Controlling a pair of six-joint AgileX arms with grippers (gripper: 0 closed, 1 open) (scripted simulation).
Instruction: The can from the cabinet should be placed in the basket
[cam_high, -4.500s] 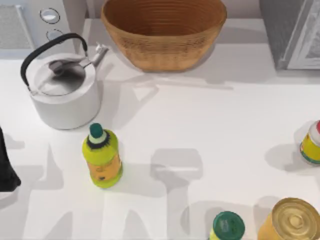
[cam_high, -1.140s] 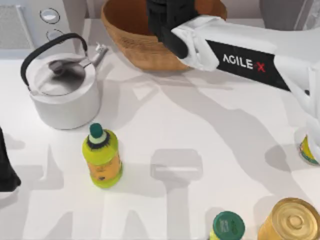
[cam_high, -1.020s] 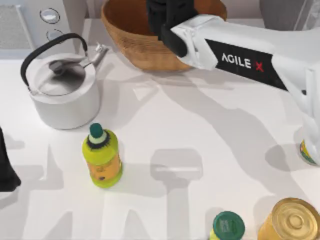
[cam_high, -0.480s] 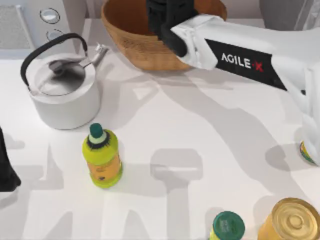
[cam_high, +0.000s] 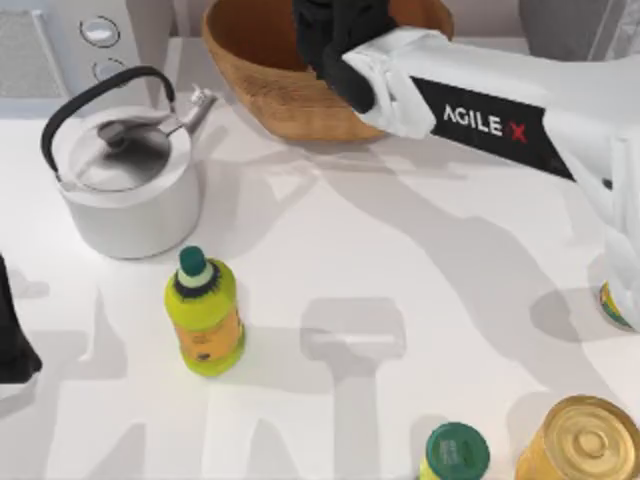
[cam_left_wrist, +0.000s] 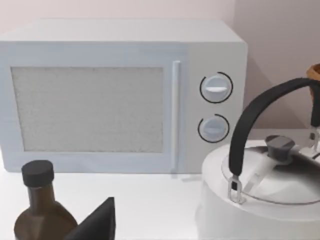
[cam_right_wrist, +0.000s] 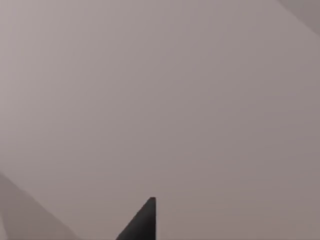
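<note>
The tan wicker basket (cam_high: 262, 75) stands at the table's back, in the middle. My right arm reaches in from the right with its white forearm above the basket's front wall. Its black gripper (cam_high: 335, 25) hangs over the basket's inside and covers part of it. The can is hidden. The cabinet (cam_high: 555, 25) shows as a grey corner at the back right, behind the arm. The right wrist view looks at a plain pinkish-grey wall. My left gripper (cam_high: 12, 345) stays parked at the table's left edge.
A white kettle (cam_high: 125, 185) with a black handle stands left of the basket, with a white microwave (cam_left_wrist: 115, 100) behind it. A yellow bottle (cam_high: 205, 315) stands mid-left. A green-capped bottle (cam_high: 455, 452) and a gold-lidded can (cam_high: 585, 440) stand front right. A dark bottle (cam_left_wrist: 40, 210) is near the left gripper.
4.5 s ago the right arm was out of view and the basket showed empty. Now the arm reaches over the basket. It has barely shifted over the last second.
</note>
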